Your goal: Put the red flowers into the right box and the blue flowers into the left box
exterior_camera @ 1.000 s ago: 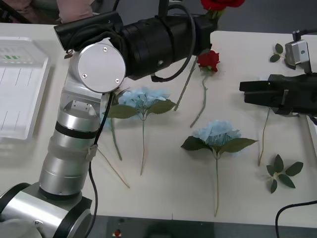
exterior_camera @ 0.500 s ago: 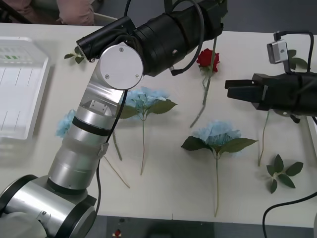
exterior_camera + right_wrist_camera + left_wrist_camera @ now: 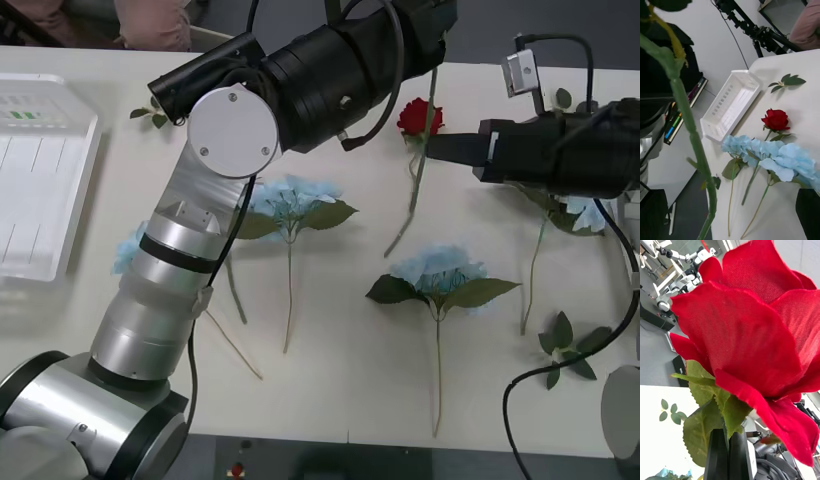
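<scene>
My left gripper is shut on a red flower just below its bloom, held high above the table's far side. Its green stem hangs down. My right gripper reaches in from the right, open, and the stem runs between its fingers. Another red flower lies on the table under the stem. Blue flowers lie at the centre, front centre, behind my left arm and under my right arm. The left box stands at the far left. The right box is out of view.
My bulky left arm crosses the table from the front left to the far middle. Loose leaf sprigs lie at the front right, far left and far right. A cable loops at the right front.
My right gripper has moved left across the table to the hanging stem. My left arm shifted, carrying the rose's bloom up out of the front view.
</scene>
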`<state>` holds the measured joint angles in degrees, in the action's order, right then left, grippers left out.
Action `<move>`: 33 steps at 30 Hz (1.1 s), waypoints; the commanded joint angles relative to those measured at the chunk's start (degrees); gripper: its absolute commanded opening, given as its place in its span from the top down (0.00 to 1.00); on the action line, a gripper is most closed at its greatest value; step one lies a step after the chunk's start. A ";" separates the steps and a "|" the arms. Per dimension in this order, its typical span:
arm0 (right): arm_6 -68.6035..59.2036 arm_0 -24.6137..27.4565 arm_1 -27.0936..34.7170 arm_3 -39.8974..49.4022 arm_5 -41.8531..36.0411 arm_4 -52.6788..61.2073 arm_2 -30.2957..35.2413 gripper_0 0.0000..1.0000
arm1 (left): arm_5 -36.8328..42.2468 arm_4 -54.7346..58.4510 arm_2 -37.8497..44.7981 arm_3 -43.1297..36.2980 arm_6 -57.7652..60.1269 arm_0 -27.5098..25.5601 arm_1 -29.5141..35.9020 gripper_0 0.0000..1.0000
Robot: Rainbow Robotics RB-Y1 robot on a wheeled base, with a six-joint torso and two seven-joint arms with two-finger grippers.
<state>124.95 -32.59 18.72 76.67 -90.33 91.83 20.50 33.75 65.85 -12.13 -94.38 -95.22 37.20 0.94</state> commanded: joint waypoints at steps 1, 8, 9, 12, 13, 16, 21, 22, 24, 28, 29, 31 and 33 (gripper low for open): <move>-2.35 -1.51 -1.49 1.46 1.74 0.10 -0.37 0.02 | -0.53 0.16 -0.88 -1.24 0.29 2.09 0.55 1.00; -3.40 -1.69 -1.49 1.46 3.94 0.10 -2.31 1.00 | -0.53 0.16 -0.88 -1.24 0.29 2.09 0.55 1.00; -3.58 -1.69 -1.49 1.46 4.02 0.10 -2.39 1.00 | -0.53 0.16 -0.88 -1.24 0.29 2.09 0.55 1.00; -4.19 -1.78 -1.49 1.46 4.11 0.37 -2.57 1.00 | -0.53 0.16 -0.88 -1.24 0.29 2.09 0.55 1.00; -4.19 -1.69 -1.49 1.46 4.02 0.54 -2.57 1.00 | -0.53 0.16 -0.88 -1.24 0.29 2.09 0.55 1.00; -4.54 -1.78 -1.49 1.46 3.94 1.07 -2.66 1.00 | -0.53 0.16 -0.88 -1.24 0.29 2.09 0.55 1.00; -4.98 -1.78 -1.31 1.46 3.94 1.86 -3.01 1.00 | -0.53 0.16 -0.88 -1.24 0.29 2.09 0.55 1.00; -4.98 -1.69 -1.14 1.46 3.94 2.04 -3.10 1.00 | -0.53 0.16 -0.88 -1.24 0.29 2.09 0.55 1.00; -4.98 -1.69 -0.87 1.46 3.94 2.21 -3.27 1.00 | -0.53 0.16 -0.88 -1.24 0.29 2.09 0.55 1.00; -4.98 -1.69 -0.87 1.46 3.94 2.21 -3.27 1.00 | -0.53 0.16 -0.88 -1.24 0.29 2.09 0.55 0.49; -4.98 -1.69 -0.87 1.55 3.94 2.21 -3.27 1.00 | -0.53 0.16 -0.88 -1.24 0.29 2.09 0.55 0.21; -4.98 -1.69 -0.96 1.46 4.02 2.30 -3.27 1.00 | -0.53 0.16 -0.88 -1.24 0.29 2.09 0.55 0.00; -4.90 -1.69 -0.96 1.46 4.02 2.21 -3.27 1.00 | -0.53 0.16 -0.88 -1.24 0.29 2.09 0.55 0.00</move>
<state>121.54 -32.86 17.37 76.67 -86.43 93.60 17.40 33.71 65.85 -12.14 -94.38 -95.22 37.20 0.94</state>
